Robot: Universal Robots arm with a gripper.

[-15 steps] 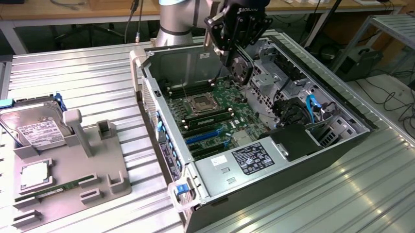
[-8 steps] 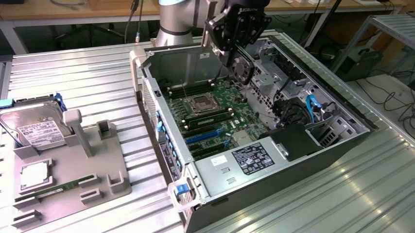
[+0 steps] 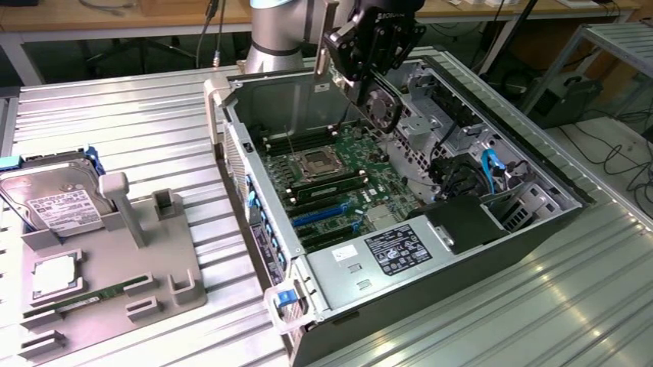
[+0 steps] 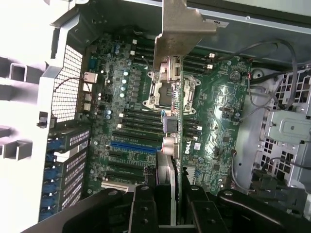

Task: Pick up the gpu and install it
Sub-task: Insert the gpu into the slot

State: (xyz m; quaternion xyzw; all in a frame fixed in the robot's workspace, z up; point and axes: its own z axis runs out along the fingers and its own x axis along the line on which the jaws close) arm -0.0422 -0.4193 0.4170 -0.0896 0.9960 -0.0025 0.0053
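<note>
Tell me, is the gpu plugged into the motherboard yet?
No, the gpu hangs gripped in the tool above the open case, clear of the motherboard and its slots.

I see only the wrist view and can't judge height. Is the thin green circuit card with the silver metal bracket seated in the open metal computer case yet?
Observer: No. The gripper holds the gpu raised over the case, unseated.
Operator: Which way does its fan face?
Observer: The black round fan faces the exterior camera.
Operator: What stands on the grey parts fixture?
Observer: A silver hard drive with a white label, at the exterior view's left.
</note>
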